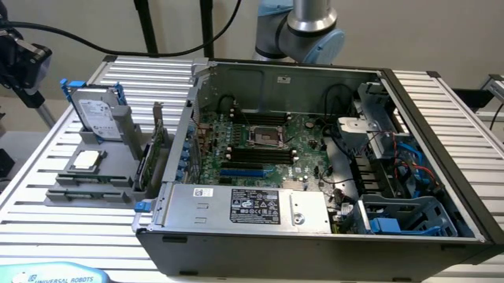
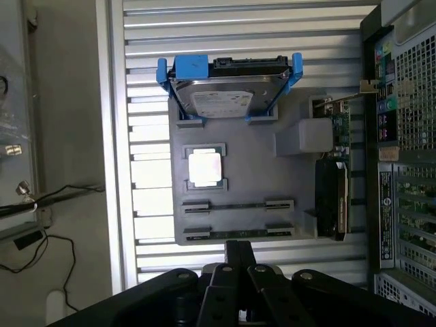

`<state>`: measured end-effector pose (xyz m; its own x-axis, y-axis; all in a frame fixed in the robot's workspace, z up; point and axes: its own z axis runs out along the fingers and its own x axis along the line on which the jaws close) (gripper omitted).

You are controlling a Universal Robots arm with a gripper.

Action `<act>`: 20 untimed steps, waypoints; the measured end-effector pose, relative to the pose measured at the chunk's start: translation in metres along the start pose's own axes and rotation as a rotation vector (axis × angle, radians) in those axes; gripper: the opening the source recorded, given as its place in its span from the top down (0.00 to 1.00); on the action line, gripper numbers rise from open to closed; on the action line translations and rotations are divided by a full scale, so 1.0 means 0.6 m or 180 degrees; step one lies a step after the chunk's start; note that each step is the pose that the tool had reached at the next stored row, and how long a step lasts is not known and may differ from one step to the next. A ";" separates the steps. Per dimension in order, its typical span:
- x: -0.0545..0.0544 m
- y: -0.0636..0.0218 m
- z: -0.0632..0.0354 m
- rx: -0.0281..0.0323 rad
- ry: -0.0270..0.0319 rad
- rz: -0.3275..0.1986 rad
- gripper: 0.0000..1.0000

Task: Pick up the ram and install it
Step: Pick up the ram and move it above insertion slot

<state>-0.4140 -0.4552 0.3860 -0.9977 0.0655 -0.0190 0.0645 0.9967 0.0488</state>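
Wrist view: claw [image 2: 240,255] was pinched shut w/ nothing in it, near the ram [image 2: 235,234] sitting edge-up in grey tray [image 2: 286,177] on surface [image 2: 146,136].

"UNIVERSAL ROBOTS" — on the pale blue cover [image 1: 55,274], exterior view's lower left

Arm [image 1: 311,29] held high; fingers [image 2: 235,255] pointing down, apparently pressed together
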 end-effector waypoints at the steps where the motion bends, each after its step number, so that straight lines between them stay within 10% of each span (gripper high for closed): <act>1: 0.000 0.000 0.000 0.0000 0.0000 0.0000 0.89; 13: 0.000 0.000 0.001 -0.0009 0.0028 -0.0559 0.89; 20: 0.000 0.000 0.009 0.0002 0.0079 -0.0861 0.89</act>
<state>-0.4139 -0.4552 0.3805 -0.9789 -0.2042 -0.0069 -0.2043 0.9779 0.0446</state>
